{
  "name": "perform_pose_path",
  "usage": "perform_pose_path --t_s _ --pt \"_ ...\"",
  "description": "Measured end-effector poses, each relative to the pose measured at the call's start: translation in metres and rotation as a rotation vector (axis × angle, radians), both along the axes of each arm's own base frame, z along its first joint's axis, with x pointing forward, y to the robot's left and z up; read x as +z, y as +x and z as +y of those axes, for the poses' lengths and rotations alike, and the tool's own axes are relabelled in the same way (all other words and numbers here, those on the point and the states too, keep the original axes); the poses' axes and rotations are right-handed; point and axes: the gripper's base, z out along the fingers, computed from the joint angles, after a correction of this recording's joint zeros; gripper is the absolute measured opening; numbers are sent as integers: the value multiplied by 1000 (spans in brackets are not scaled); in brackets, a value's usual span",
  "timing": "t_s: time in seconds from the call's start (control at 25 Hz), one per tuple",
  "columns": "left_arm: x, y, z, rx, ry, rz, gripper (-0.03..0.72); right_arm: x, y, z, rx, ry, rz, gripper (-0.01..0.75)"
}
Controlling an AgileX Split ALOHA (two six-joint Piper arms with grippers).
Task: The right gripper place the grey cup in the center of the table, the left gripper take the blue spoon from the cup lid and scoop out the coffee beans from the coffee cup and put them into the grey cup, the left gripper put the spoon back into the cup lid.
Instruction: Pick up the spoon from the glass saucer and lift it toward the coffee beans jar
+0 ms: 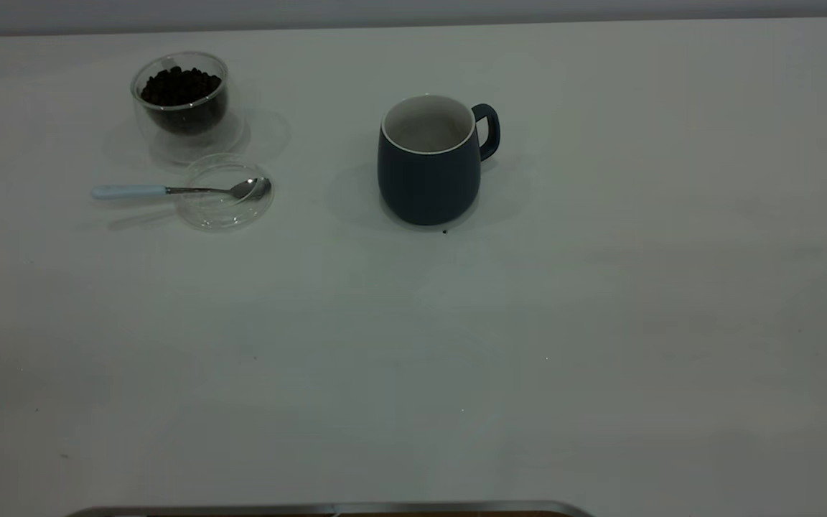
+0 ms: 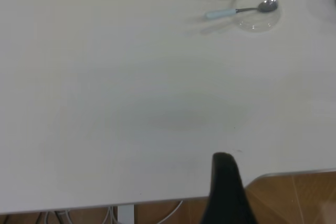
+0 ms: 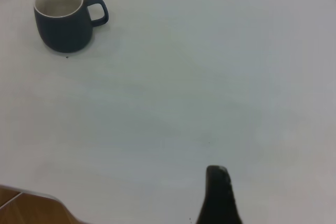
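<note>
The grey cup (image 1: 428, 179) stands upright near the middle of the table (image 1: 456, 359), handle to the right; the right wrist view shows the grey cup (image 3: 63, 30) far off. At the far left stands the coffee cup (image 1: 182, 100), holding coffee beans (image 1: 181, 86). Just in front of it lies the cup lid (image 1: 223, 208), with the blue spoon (image 1: 169, 190) resting bowl-in, handle pointing left. Neither arm appears in the exterior view. The left gripper (image 2: 223, 157) hangs open at the table's near edge, far from the blue spoon (image 2: 236, 11) and the cup lid (image 2: 257, 20). The right gripper (image 3: 217, 169) is open and holds nothing.
A tiny dark speck (image 1: 444, 231) lies at the mug's base. A metal strip (image 1: 327, 508) runs along the front edge. Below the table's edge are wooden floor (image 2: 294, 198) and cables (image 2: 110, 216).
</note>
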Motion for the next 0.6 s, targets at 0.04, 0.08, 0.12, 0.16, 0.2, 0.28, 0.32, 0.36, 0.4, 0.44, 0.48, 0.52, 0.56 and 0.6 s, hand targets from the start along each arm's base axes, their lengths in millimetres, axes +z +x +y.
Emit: perform_pose_path --t_s 0.04,0.08,0.12,0.16,0.2,0.28,0.32,0.36,0.4,0.44,0.48,0.52,0.56,0.6 --pt "0 0 0 0 0 0 592 0 0 0 0 0 0 592" --pt "0 0 0 0 0 0 592 0 0 0 0 0 0 592" --pt "0 0 0 0 0 0 592 0 0 0 -1 0 0 592" --pt "0 0 0 0 0 0 592 0 0 0 -1 0 0 592" --pt "0 0 -1 -4 -6 0 592 0 0 0 -2 0 0 592" --pt "0 0 -1 -4 -21 1 592 0 0 0 -3 0 0 592" --pt "0 1 -2 0 -31 6 592 0 0 0 -3 0 0 592" --pt "0 3 -2 3 -37 22 592 0 0 0 -3 0 0 592" --pt "1 5 -2 8 -45 43 592 0 0 0 -3 0 0 592" --pt "1 10 -3 8 -44 78 592 0 0 0 -3 0 0 592" --pt "2 16 -3 19 -53 115 592 0 0 0 -3 0 0 592" --pt "5 24 -3 28 -61 146 592 0 0 0 -3 0 0 592" --pt "8 31 -4 32 -74 160 592 0 0 0 -3 -1 0 592" --pt "13 42 -6 32 -87 175 592 0 0 0 -3 -1 0 592"
